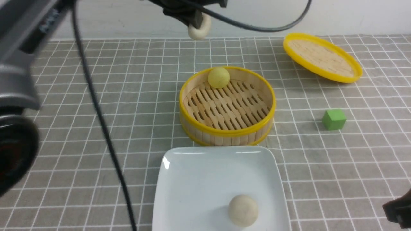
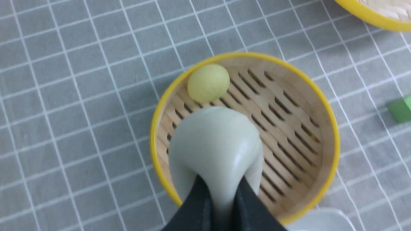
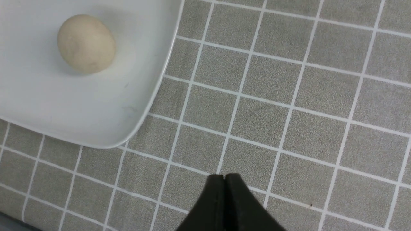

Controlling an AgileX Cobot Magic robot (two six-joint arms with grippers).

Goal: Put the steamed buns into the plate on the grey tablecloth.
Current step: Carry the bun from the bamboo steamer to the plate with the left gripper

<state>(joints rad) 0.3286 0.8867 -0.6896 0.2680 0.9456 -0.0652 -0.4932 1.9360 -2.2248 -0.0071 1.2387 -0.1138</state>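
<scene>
Fingers of the left gripper (image 2: 221, 186) are grasping an off-white bun (image 2: 215, 138), squeezing it between their tips. Below them, the steamer (image 1: 226, 131) is holding the pale yellow bun (image 1: 218, 77). Nearer the robot than those fingers, the plate (image 1: 192, 186) is lying on the grey tablecloth (image 1: 96, 128), carrying the other off-white bun (image 1: 243, 210). To the plate's right, the right gripper (image 3: 224, 176) is hovering clenched and empty. Right of the left fingers, the green cube (image 1: 334, 119) is sitting, the lid (image 1: 321, 57) lying beyond it.

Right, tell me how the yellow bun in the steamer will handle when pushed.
The pale yellow bun looks round, so it may roll. The slatted base of the bamboo steamer might slow it, and the raised wall beside it would probably stop it.
</scene>
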